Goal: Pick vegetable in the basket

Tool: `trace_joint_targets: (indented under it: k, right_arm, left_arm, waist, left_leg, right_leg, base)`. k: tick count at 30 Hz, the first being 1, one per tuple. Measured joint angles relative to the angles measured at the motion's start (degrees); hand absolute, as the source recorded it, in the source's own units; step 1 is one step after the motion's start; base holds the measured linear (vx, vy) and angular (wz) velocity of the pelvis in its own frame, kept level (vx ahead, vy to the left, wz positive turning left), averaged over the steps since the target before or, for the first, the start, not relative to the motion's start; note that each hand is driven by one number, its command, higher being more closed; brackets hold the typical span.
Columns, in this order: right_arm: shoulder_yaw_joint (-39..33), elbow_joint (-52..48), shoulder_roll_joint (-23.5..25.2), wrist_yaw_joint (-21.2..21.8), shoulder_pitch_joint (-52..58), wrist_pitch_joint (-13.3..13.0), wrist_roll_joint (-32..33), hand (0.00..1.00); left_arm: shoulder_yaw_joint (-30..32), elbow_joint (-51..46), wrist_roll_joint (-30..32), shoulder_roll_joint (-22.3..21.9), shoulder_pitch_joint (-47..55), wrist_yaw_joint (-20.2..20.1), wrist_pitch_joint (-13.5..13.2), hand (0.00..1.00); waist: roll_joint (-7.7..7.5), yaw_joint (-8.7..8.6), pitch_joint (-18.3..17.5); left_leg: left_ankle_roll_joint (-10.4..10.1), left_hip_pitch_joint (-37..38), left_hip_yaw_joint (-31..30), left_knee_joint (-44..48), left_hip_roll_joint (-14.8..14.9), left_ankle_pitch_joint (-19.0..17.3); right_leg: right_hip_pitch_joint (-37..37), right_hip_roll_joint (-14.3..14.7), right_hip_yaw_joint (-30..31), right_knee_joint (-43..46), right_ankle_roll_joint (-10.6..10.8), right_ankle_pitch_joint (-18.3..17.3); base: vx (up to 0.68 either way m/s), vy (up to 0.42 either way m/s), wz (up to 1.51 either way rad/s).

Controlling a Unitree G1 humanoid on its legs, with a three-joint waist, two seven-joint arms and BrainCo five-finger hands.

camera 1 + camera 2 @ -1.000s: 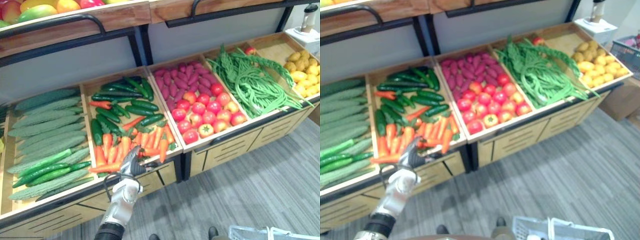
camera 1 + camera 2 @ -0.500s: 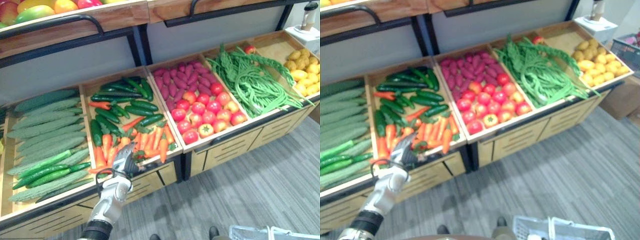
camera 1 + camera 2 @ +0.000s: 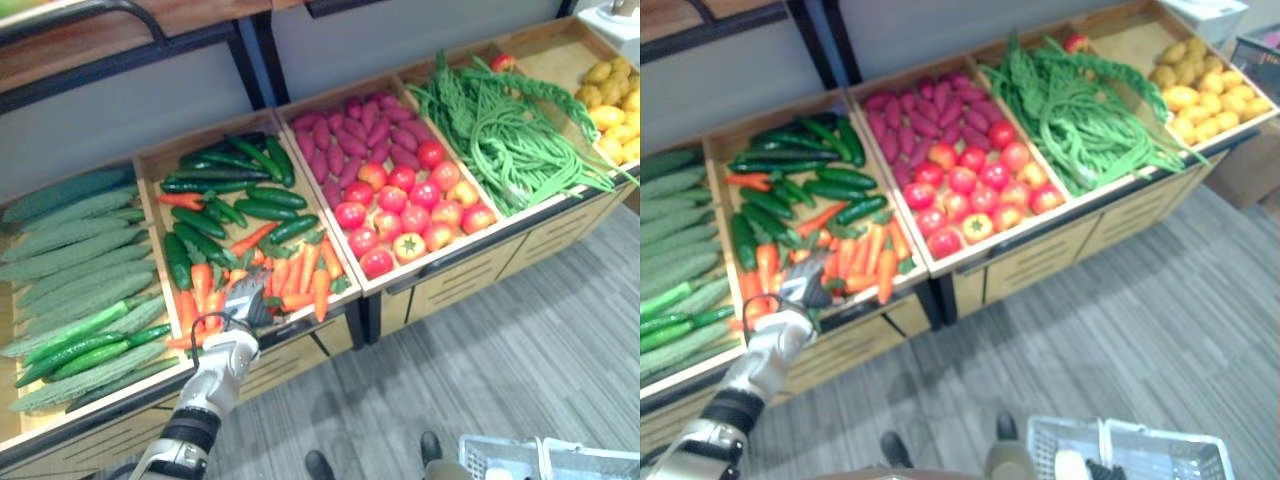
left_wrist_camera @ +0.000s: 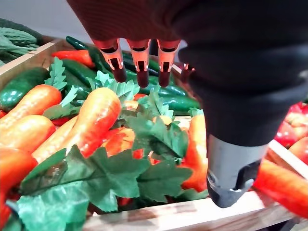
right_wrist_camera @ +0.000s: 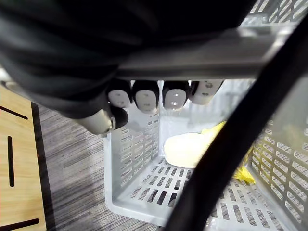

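Carrots (image 3: 272, 278) lie heaped in the front half of a wooden crate (image 3: 335, 305), lower left of centre in the left eye view, with dark cucumbers (image 3: 225, 200) behind them in the same crate; each looks stiff, smooth and tapered, probably light and not fragile, though the glossy skin may slip between metal fingers; the green leaves (image 4: 144, 127) at their tops look soft and floppy, a poor place to hold; the best hold is likely across the thick middle of a body, fingers on one side and thumb on the other; the long carrot (image 4: 91, 122) left of centre in the left wrist view lies on top of the heap with its flank bare, so it looks the easiest to take

Left hand (image 3: 243, 305) hovers over the front edge of the crate, just above the heap and holding nothing; its fingers (image 4: 139, 65) reach out nearly straight over the leaves, thumb spread well apart at the lower right of the wrist view; the long carrot lies just below and to the left of the fingertips, close but not touched

Right hand (image 5: 159, 96) is curled round the handle (image 5: 192, 57) of the white basket (image 3: 1120, 455), which hangs at the bottom right of the right eye view, well apart from the crate
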Motion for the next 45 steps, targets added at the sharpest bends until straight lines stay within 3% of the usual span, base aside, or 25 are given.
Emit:
trace_joint_targets:
  k: [4,9,12,22,36,45]
  right_arm:
    - [0.13,-0.19,-0.48,-0.07,-1.48,-0.14,-0.01,1.00]
    - [0.29,-0.30,-1.04,-0.08,-1.95,-0.35,0.05,1.00]
    - [0.27,-0.28,-1.36,-0.08,-1.97,-0.60,0.30,1.00]
    - [0.57,0.15,-1.09,-0.07,-1.80,-1.06,1.68,1.00]
    - [0.01,-0.24,-0.28,0.05,0.17,-0.83,1.67,1.00]
    - [-1.83,-0.24,-0.56,0.11,0.53,0.13,1.01,1.00]
  left_arm:
    - [-1.76,6.73,0.68,3.11,-4.03,0.28,-0.06,1.00]
    - [-2.06,10.85,1.77,3.22,-7.05,-0.15,-0.02,1.00]
    - [-2.07,12.11,1.75,3.23,-7.04,-0.33,0.01,1.00]
    - [-2.76,12.87,1.72,3.22,-7.05,-0.55,0.01,1.00]
    - [-1.36,-3.85,1.36,6.46,-7.05,0.01,-1.05,1.00]
    - [-0.94,-10.19,-0.09,7.29,-6.77,0.32,-1.96,1.00]
  waist:
    - [0.21,-0.03,1.38]
    - [0.57,-0.30,2.18]
    - [0.79,-1.28,2.33]
    - [0.41,-1.31,2.73]
    - [0.30,-1.15,2.71]
    - [-0.03,0.23,1.83]
  left_leg:
    - [-0.28,-0.14,-0.17,0.01,0.02,-0.20]
    - [-0.30,-0.16,-0.14,0.01,0.12,-0.19]
    - [-0.31,-0.06,-0.09,0.01,0.26,-0.18]
    - [-0.44,0.65,-0.91,-0.07,0.88,-0.27]
    - [-0.38,2.33,-4.55,-0.17,0.88,-0.22]
    - [-0.32,3.20,-5.15,-0.31,0.87,-0.04]
  right_leg:
    - [-1.01,0.18,1.45,0.08,0.03,0.31]
    - [-1.68,0.35,2.52,-0.01,0.03,0.31]
    - [-1.70,0.49,2.62,-0.01,-0.05,0.36]
    - [-1.13,0.93,1.97,0.81,-0.21,0.79]
    - [3.18,0.61,-1.16,-0.24,-0.19,0.77]
    - [4.37,0.55,-1.72,-0.20,-0.21,0.76]
  base:
    - [0.09,-0.015,-0.20]
    - [0.07,-0.016,-0.13]
    - [0.06,-0.016,-0.05]
    - [-0.01,-0.015,0.02]
    - [0.02,-0.001,0.11]
    - [0.01,0.001,0.03]
